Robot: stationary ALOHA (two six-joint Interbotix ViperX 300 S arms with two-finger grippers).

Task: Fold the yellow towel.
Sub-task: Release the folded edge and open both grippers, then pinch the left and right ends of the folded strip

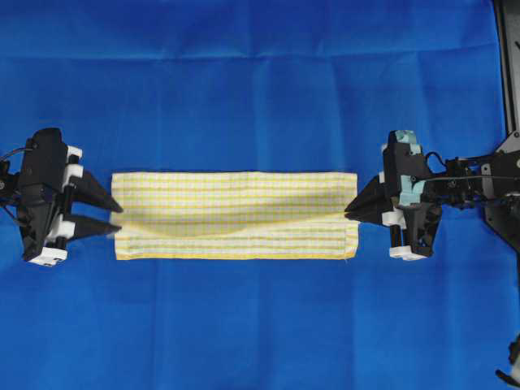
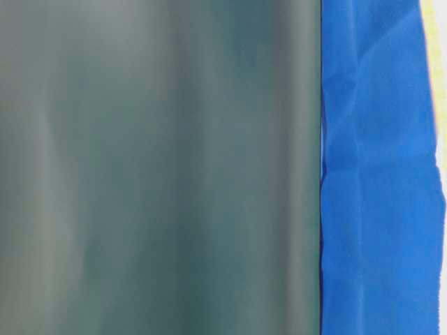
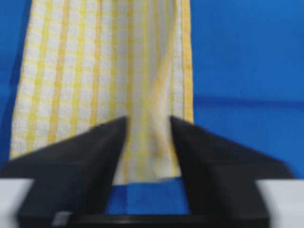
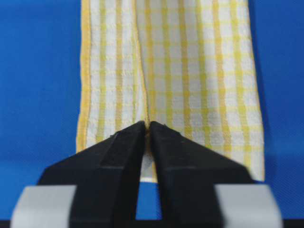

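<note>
I judge a fold underway: yellow towel (image 1: 234, 215) lies flat mid-sheet, right gripper (image 1: 351, 211) pinched on its end, left gripper (image 1: 118, 220) parted astride the other (seemingly ungripped), and the right must open next.

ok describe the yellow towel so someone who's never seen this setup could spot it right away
A blue sheet covers the whole table. At its centre, stretched between the left gripper and the right gripper, lies the yellow towel, a long folded band. It is the only checked yellow-and-white thing on the plain blue.

Overhead downward; wrists close (opposite ends)
</note>
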